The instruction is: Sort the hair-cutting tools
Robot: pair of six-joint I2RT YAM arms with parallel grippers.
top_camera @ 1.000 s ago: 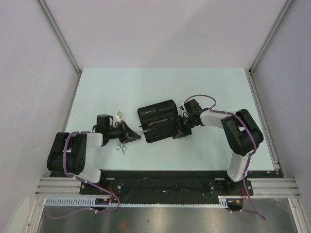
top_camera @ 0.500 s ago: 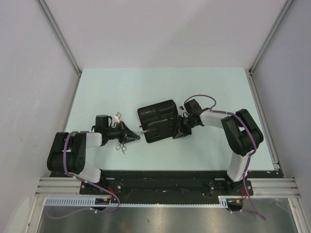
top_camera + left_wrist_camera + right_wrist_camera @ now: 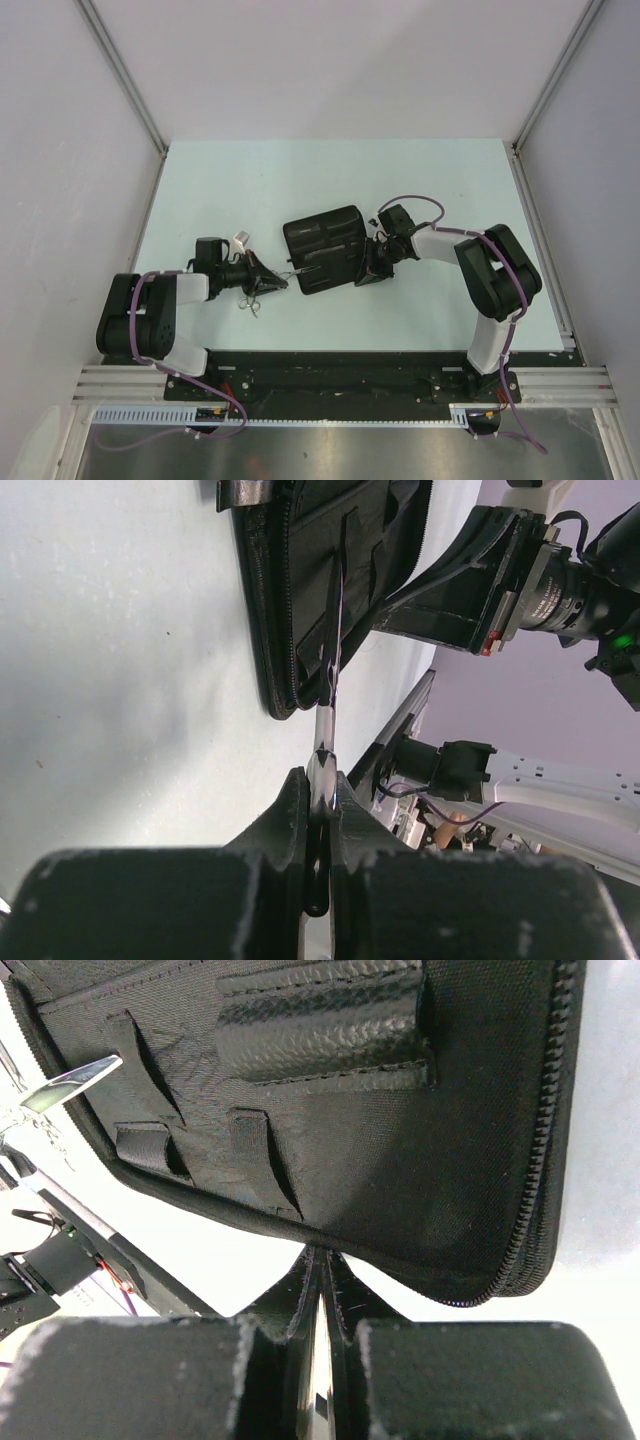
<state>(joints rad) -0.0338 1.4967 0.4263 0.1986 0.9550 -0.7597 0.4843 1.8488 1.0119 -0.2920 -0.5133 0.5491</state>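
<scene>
A slim silver pair of scissors (image 3: pixel 326 742) is pinched by its blades in my left gripper (image 3: pixel 322 780), which is shut on it. The blade tip reaches a strap slot inside the open black fabric case (image 3: pixel 300 590). From above, the left gripper (image 3: pixel 283 281) sits just left of the case (image 3: pixel 325 248). A second pair of scissors (image 3: pixel 250 301) lies on the table below the left gripper. My right gripper (image 3: pixel 322 1256) is shut on the case's (image 3: pixel 350 1110) near rim, at its right edge (image 3: pixel 368 272). The held scissors' tip (image 3: pixel 70 1082) shows at the case's far side.
The pale table (image 3: pixel 420 180) is bordered by metal rails and white walls. The right arm (image 3: pixel 500 570) reaches across behind the case in the left wrist view. A zipper (image 3: pixel 545 1160) runs along the case's edge.
</scene>
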